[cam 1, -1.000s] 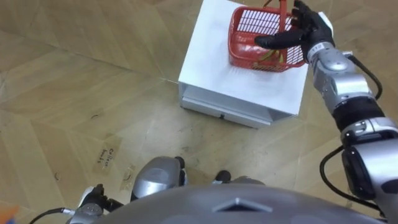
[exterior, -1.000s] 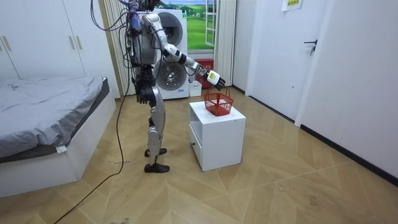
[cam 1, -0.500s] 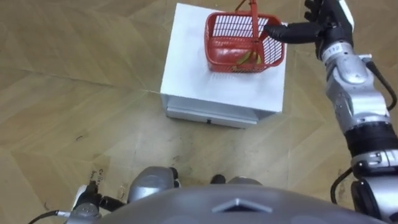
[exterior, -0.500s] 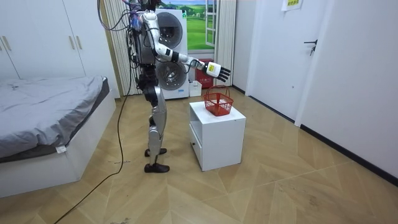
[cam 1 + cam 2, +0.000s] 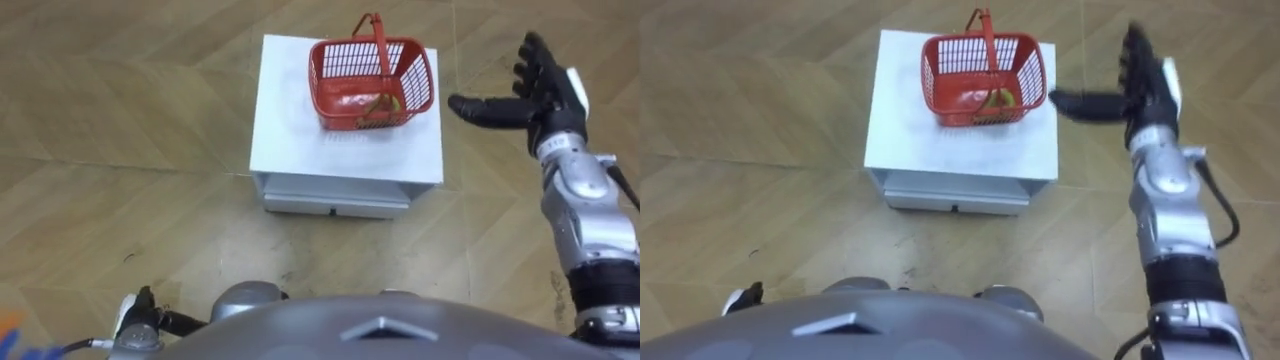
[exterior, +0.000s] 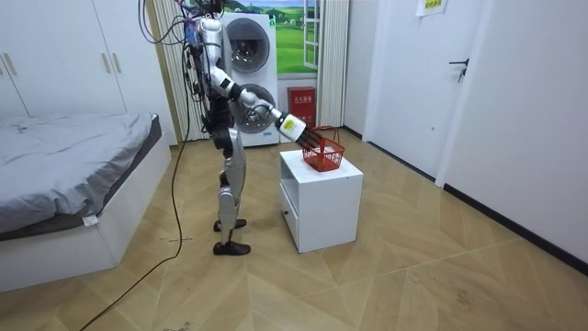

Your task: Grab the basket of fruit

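The right hand (image 5: 543, 103) is pulling away from the fruit basket (image 5: 345, 80), fingers (image 5: 533, 70) spread, empty. The basket is sitting far back on the counter (image 5: 290, 140), long axis running left-right, handle (image 5: 379, 50) standing upright.

Home bedroom, bed (image 6: 64, 165), wardrobe (image 6: 73, 55) (washing machine (image 6: 259, 44) too)

1. A white cabinet (image 5: 290, 120) is seen standing on a wooden floor (image 5: 120, 150) laid in a herringbone pattern.
2. A drawer (image 5: 335, 195) is set into the cabinet's near face, and it is closed.
3. A red basket (image 5: 345, 108) is placed on the cabinet's top, on the far right part, with its handle raised upright.
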You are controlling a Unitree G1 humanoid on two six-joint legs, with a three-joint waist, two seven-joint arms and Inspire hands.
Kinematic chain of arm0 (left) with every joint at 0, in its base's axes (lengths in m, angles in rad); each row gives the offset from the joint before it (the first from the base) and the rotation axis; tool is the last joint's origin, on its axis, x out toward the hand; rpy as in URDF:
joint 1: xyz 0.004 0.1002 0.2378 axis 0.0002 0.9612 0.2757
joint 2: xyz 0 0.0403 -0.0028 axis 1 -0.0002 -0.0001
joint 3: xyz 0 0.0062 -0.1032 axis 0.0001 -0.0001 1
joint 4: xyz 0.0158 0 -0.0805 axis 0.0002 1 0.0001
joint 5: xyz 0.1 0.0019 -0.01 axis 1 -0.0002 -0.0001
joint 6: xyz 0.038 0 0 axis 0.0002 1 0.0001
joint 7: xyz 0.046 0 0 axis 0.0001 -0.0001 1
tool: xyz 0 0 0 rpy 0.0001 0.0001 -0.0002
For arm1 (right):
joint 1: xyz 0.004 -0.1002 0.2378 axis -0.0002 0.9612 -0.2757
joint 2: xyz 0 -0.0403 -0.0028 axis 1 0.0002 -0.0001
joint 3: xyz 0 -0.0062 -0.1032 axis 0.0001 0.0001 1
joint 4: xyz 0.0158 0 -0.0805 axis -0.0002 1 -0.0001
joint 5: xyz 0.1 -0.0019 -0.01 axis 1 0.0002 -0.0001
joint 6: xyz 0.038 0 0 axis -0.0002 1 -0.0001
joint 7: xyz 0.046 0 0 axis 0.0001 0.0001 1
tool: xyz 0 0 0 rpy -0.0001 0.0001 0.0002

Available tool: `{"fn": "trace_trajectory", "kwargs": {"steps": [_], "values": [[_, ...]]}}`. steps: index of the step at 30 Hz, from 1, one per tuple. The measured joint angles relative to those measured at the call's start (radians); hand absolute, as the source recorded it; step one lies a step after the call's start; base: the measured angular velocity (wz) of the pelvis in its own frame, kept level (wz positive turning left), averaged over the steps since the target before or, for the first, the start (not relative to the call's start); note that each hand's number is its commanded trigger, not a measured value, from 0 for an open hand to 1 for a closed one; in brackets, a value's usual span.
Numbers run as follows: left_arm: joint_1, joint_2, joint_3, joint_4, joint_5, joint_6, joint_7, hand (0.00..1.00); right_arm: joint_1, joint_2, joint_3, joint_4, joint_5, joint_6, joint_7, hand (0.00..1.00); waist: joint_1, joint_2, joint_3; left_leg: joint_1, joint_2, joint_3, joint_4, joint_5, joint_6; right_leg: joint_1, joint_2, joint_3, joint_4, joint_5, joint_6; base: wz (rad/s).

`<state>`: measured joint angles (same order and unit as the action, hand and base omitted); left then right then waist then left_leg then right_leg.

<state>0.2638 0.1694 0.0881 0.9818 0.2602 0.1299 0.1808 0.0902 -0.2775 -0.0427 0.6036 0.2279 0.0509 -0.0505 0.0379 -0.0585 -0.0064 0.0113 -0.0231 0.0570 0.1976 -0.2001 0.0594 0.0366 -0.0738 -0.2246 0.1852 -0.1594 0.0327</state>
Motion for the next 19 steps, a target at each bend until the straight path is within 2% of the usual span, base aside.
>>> {"fn": "trace_trajectory", "kwargs": {"steps": [3,6,9,13,19], "values": [[0.003,-0.012,0.021,0.008,0.017,-0.013,0.032,0.0,0.016,0.017,-0.013,0.28,0.007,-0.003,-0.018,0.0,-0.01,0.004,0.0031,0.009,-0.001,-0.006,-0.012,0.0,0.0,0.014,0.001,0.002,-0.004,0.0,0.0,0.03],[0.002,-0.035,0.063,0.011,0.017,-0.016,0.045,0.0,0.043,0.047,-0.05,0.458,0.009,-0.005,-0.035,0.0,-0.014,0.009,0.0039,0.016,0.0,-0.006,-0.016,-0.001,-0.001,0.017,0.003,0.001,-0.004,-0.001,0.001,-0.04],[-0.003,-0.042,0.065,0.012,0.016,-0.022,0.049,0.0,0.054,0.076,-0.05,0.563,0.038,-0.006,-0.037,0.0,-0.021,0.009,0.0059,0.024,-0.001,-0.006,-0.017,-0.001,-0.001,0.031,0.003,0.001,-0.015,-0.001,0.001,0.0],[-0.004,-0.044,0.066,0.024,0.032,-0.03,0.062,0.0,0.054,0.127,-0.051,0.606,0.005,-0.008,-0.039,0.0,-0.034,0.017,0.0102,0.04,0.0,-0.007,-0.016,-0.005,-0.004,0.048,0.006,0.002,-0.018,-0.001,0.001,0.0],[-0.005,-0.054,0.066,0.073,0.084,-0.029,0.079,0.0,0.06,0.144,-0.048,0.644,0.007,-0.009,-0.049,0.0,-0.035,0.037,0.0108,0.045,0.0,-0.007,-0.015,-0.005,-0.004,0.053,0.006,0.001,-0.018,-0.001,0.001,0.0]]}}
